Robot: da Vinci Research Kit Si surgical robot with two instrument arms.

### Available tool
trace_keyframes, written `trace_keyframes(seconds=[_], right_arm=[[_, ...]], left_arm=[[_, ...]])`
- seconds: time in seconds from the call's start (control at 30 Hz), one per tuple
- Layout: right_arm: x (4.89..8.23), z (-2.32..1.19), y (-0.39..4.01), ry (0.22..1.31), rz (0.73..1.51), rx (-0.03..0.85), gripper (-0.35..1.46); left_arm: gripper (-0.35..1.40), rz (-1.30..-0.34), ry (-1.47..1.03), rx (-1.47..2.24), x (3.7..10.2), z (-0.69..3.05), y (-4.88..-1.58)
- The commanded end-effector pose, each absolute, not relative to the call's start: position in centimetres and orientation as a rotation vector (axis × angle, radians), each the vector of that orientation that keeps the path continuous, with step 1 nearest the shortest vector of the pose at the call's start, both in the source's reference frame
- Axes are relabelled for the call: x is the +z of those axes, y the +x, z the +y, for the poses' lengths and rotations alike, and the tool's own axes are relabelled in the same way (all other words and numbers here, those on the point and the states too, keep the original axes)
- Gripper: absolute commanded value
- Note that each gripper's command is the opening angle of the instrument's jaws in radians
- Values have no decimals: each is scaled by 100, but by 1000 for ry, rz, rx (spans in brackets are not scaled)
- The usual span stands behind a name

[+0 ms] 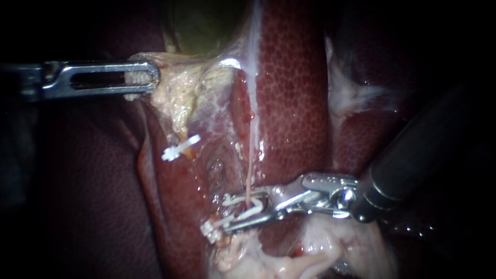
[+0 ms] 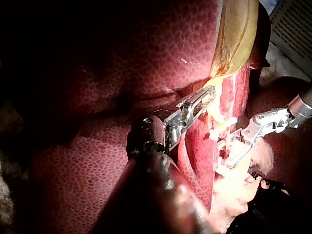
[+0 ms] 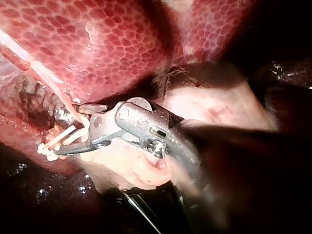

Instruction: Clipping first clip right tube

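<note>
The left instrument has its jaws closed on pale tissue under the gallbladder. The right instrument, jaws partly apart, carries a white clip straddling the thin right tube, low beside the liver.
</note>
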State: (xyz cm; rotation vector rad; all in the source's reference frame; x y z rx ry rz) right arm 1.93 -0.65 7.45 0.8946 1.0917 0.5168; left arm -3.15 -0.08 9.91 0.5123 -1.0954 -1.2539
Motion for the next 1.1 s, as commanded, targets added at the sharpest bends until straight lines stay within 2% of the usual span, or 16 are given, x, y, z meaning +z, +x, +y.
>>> trace_keyframes(seconds=[0.03, 0.23, 0.3, 0.57, 1.1], right_arm=[[746, -63, 190, 901, 1086, 526, 16], [749, -60, 181, 941, 1063, 569, -28], [750, -60, 180, 955, 1056, 581, -34], [750, -60, 175, 1015, 1027, 616, -35], [750, -64, 174, 1028, 1017, 608, -35]], left_arm=[[-35, -1095, 512, -1254, 991, -8, -315], [-35, -1095, 512, -1254, 991, -8, -315], [-35, -1095, 512, -1254, 991, -8, -315], [-35, -1095, 512, -1254, 991, -9, -315], [-35, -1095, 508, -1256, 991, -10, -316]])
